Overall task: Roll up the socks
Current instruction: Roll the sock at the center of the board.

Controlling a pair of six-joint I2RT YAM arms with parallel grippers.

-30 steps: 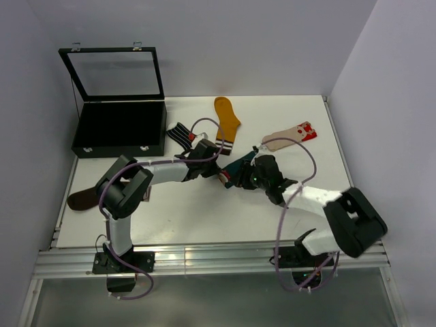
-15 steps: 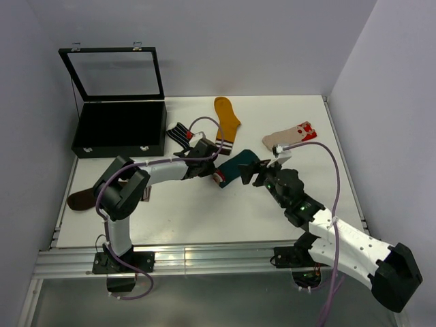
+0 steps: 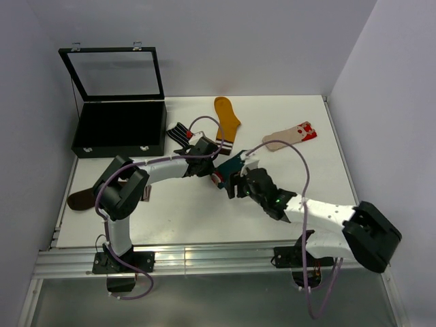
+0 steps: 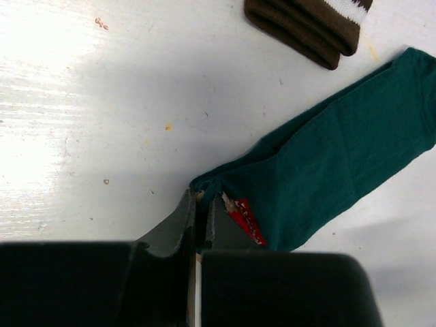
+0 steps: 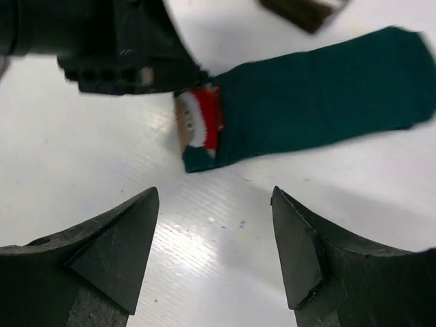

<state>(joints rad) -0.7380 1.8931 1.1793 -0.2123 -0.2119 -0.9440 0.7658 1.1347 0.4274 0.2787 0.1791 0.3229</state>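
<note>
At the left gripper [image 4: 202, 199], the teal sock [image 4: 327, 170] seems pinched.

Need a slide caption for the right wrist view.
Open right pincer above the flat teal sock, whose red-white figure end the shut left pincer pinches.

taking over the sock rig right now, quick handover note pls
Left gripper: shut on the figure end of the teal sock.
Right gripper: open, hovering just short of that end, holding nothing.
Teal sock lies flat mid-table; mustard sock, striped sock, beige sock farther back, brown sock at the left edge.
Done: nothing rolled. Left: all five.
</note>
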